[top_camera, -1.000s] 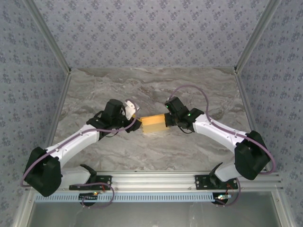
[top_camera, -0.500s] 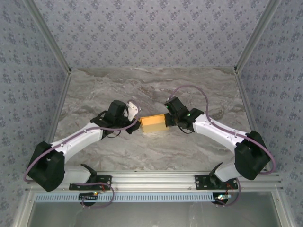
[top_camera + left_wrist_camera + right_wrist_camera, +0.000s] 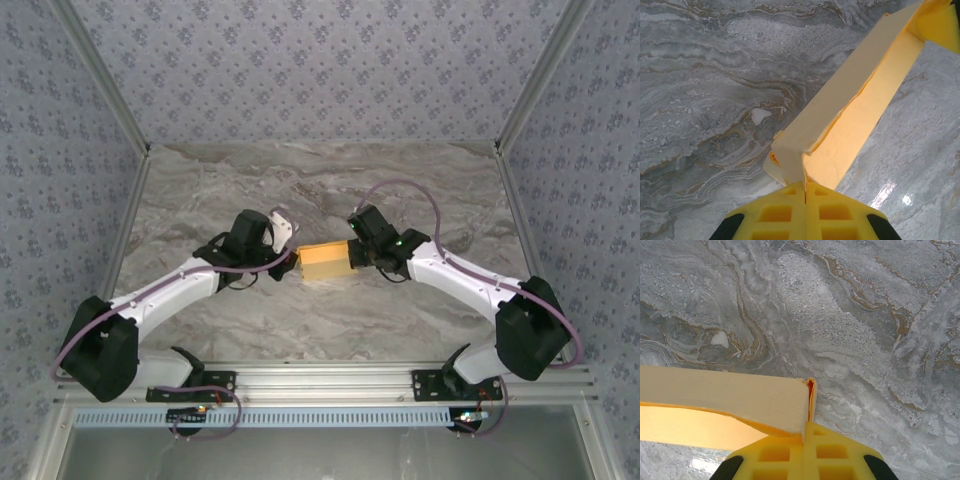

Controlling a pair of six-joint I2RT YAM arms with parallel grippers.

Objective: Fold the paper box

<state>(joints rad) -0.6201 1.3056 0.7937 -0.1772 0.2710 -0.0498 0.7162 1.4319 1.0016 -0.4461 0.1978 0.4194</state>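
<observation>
The paper box (image 3: 323, 261), orange-yellow cardboard partly folded into a long shape, hangs between both arms over the middle of the marble table. My left gripper (image 3: 288, 254) is shut on its left end; in the left wrist view the yellow fingertips (image 3: 790, 197) pinch a cardboard flap and the box (image 3: 860, 110) stretches away to the upper right. My right gripper (image 3: 354, 256) is shut on the right end; its fingertips (image 3: 790, 445) clamp the box (image 3: 725, 397) where the pale top panel meets a thin end flap.
The marble table (image 3: 320, 180) stretches out on all sides of the box. Patterned walls and aluminium posts (image 3: 125, 120) close in the back and sides. A metal rail (image 3: 320, 380) carries the arm bases at the near edge.
The left arm has shifted slightly to the right and turned its wrist, closing its gripper. The box and the right arm have barely moved.
</observation>
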